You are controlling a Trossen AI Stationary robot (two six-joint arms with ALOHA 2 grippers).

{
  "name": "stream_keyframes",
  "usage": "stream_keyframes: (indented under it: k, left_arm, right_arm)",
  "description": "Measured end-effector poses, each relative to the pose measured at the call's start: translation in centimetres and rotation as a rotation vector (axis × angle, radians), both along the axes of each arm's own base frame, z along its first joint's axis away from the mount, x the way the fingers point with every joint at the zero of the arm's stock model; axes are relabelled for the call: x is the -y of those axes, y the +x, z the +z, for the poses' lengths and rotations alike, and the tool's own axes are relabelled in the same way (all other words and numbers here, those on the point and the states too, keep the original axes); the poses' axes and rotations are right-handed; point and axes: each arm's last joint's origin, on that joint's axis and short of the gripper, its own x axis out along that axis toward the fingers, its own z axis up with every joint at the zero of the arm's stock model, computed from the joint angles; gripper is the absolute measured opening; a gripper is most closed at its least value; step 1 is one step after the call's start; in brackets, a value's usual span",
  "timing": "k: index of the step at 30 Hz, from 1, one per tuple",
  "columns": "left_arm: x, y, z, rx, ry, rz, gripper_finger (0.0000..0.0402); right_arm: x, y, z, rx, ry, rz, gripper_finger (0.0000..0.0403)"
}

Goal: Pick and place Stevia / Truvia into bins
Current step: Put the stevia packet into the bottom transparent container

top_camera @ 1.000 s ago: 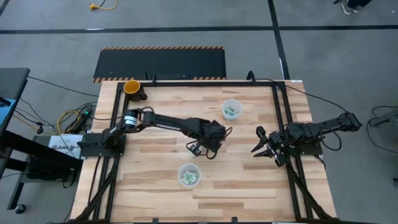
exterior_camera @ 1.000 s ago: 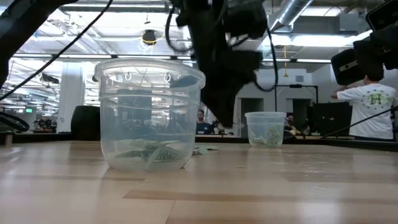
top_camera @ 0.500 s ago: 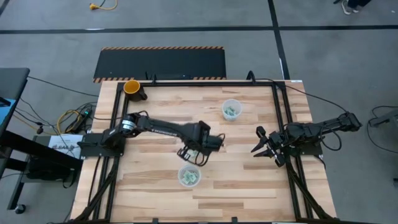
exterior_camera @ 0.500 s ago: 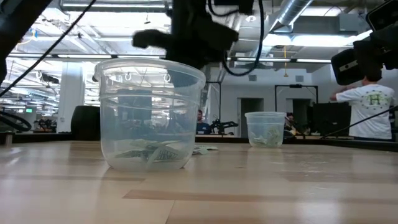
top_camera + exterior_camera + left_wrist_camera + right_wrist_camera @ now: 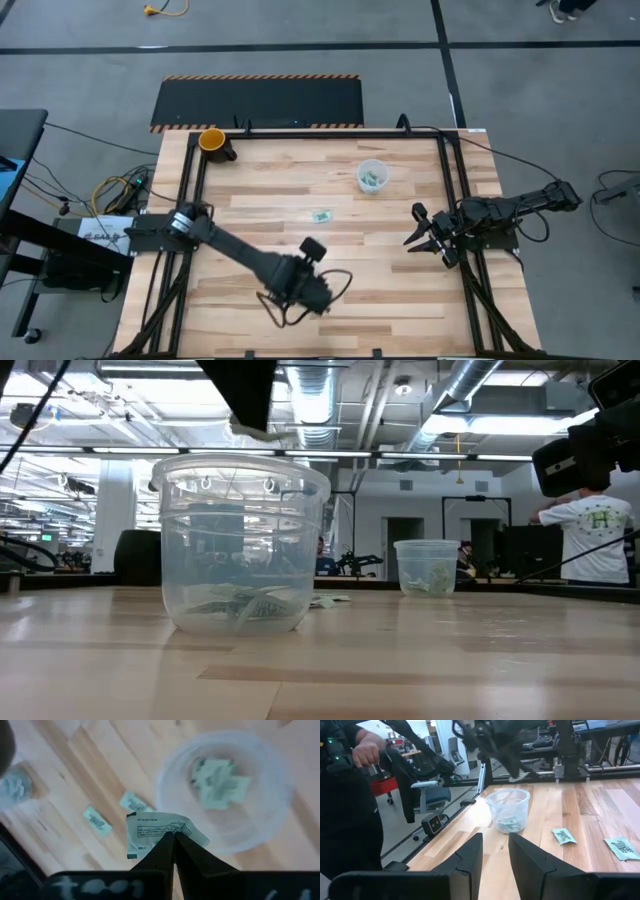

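We see the left claw (image 5: 173, 840) pinched shut on a sweetener packet (image 5: 160, 832), held above the near clear cup (image 5: 225, 790), which already holds packets. Two loose packets (image 5: 97, 820) lie on the bench (image 5: 400, 290) beside that cup. The far cup (image 5: 372, 177) holds more. The right claw (image 5: 428, 240) waits at the bench's right edge, fingers partly apart and empty

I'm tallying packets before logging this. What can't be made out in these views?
- Near cup: the left arm covers it entirely in the high view.
- Near cup's contents: a blurred heap in the left wrist view, not countable.
- Far cup: the packets inside are too small to count in any view.
- Left gripper: cut off by the top edge in the low view.
- Loose packets: print too blurred to read.
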Motion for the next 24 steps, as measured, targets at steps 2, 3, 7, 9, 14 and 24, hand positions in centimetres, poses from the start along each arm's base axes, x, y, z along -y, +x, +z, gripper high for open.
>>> stream_keyframes:
  k: [2, 3, 7, 9, 14, 24]
  left_arm:
    - [0.9, -0.3, -0.1, 0.014, -0.01, 0.004, 0.0]
    - [1.3, -0.4, -0.2, 0.022, -0.016, 0.009, 0.0]
    - [1.9, -0.6, -0.3, 0.03, -0.024, 0.019, 0.0]
    - [1.9, -0.6, -0.3, 0.033, -0.026, 0.021, 0.0]
    - [1.7, -0.4, -0.3, 0.042, -0.039, 0.059, 0.0]
    - [1.8, -0.2, -0.3, 0.058, -0.105, 0.133, 0.0058]
  right_arm:
    - [0.0, 0.0, 0.0, 0.0, 0.0, 0.0, 0.0087]
    - [0.0, 0.0, 0.0, 0.0, 0.0, 0.0, 0.0087]
    - [0.0, 0.0, 0.0, 0.0, 0.0, 0.0, 0.0087]
    - [0.0, 0.0, 0.0, 0.0, 0.0, 0.0, 0.0087]
    - [0.0, 0.0, 0.0, 0.0, 0.0, 0.0, 0.0087]
    - [0.0, 0.0, 0.0, 0.0, 0.0, 0.0, 0.0087]
